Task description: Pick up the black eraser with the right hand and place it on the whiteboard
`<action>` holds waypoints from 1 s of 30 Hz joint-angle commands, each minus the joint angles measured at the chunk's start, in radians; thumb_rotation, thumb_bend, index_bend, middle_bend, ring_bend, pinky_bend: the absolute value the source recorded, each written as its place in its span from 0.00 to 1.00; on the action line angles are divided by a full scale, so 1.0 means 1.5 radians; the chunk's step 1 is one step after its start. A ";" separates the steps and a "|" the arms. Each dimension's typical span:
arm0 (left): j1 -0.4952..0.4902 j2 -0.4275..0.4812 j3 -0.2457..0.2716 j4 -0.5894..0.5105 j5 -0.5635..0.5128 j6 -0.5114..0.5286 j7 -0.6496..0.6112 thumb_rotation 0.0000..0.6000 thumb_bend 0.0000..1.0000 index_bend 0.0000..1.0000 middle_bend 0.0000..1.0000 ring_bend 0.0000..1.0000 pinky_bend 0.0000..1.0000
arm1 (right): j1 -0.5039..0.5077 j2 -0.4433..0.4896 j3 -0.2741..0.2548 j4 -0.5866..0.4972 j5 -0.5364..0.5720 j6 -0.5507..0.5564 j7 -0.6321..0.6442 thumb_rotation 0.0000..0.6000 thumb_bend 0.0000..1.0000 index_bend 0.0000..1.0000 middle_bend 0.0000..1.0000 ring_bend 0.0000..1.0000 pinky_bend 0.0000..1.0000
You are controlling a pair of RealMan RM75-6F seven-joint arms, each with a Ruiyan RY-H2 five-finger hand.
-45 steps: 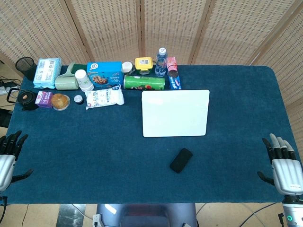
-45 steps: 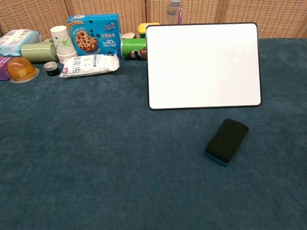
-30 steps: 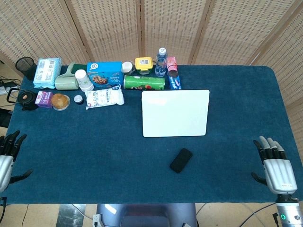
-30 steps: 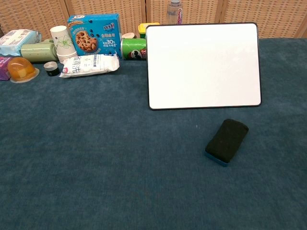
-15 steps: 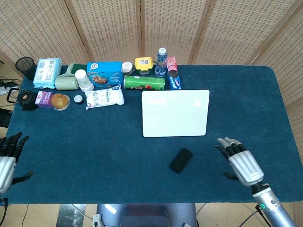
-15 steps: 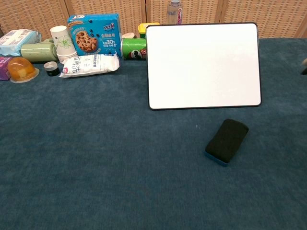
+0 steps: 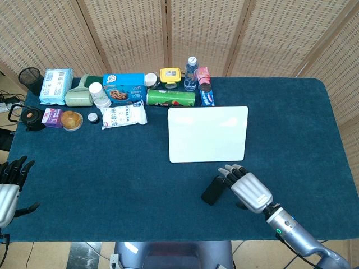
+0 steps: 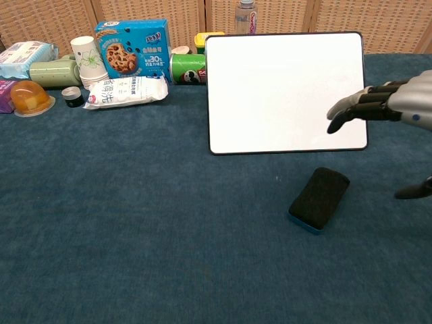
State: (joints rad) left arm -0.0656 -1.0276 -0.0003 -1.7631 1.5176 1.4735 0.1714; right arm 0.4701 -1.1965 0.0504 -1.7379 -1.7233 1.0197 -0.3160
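The right robot hand point(image 7: 247, 188) hangs over the table point(image 7: 112, 185) with its fingers spread and nothing in them, released and ready to grasp. It sits just to the right of the eraser point(image 7: 214, 190), with the fingertips point(image 7: 229, 172) reaching over the eraser's right end as the head view shows it. In the chest view the right robot hand point(image 8: 391, 104) shows well above the eraser point(image 8: 319, 199), so I judge it is not touching and must come down before it can close. The thumb sits low and apart from the other fingers, which suits a pinch across the eraser's narrow sides.

The eraser lies flat on the table, slanted, directly under and just left of the robot hand. The whiteboard point(image 7: 208, 134) stands propped up just beyond the fingertips, bare and near, so the carry should be short. The left robot hand point(image 7: 8, 190) rests at the far left edge, well apart from the right one, fingers apart and holding nothing; it has no part in this task.

By count: one eraser, one whiteboard, two robot hands. Far beyond and to the left of the right robot hand stands a row of groceries along the table's back edge, among them one cookie box point(image 7: 124, 88), one green can point(image 7: 170, 98) lying on its side and one bottle point(image 7: 191, 73).
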 commanded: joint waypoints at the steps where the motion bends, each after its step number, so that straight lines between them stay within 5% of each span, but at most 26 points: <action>1: -0.001 0.002 -0.001 0.000 -0.002 -0.002 -0.003 1.00 0.07 0.00 0.00 0.00 0.00 | 0.028 -0.026 0.005 -0.007 0.026 -0.045 -0.042 1.00 0.00 0.20 0.16 0.16 0.21; 10: -0.005 0.005 0.003 -0.001 0.001 -0.011 -0.008 1.00 0.07 0.00 0.00 0.00 0.00 | 0.073 -0.075 0.011 0.021 0.090 -0.117 -0.091 1.00 0.00 0.20 0.17 0.17 0.22; 30: -0.010 0.021 0.005 -0.003 -0.001 -0.023 -0.037 1.00 0.07 0.00 0.00 0.00 0.00 | 0.101 -0.152 -0.013 0.106 0.117 -0.110 -0.134 1.00 0.05 0.28 0.25 0.24 0.29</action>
State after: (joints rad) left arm -0.0802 -0.9968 0.0077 -1.7683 1.5168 1.4384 0.1154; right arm 0.6196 -1.4202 0.0342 -1.5839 -1.5476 0.8520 -0.5154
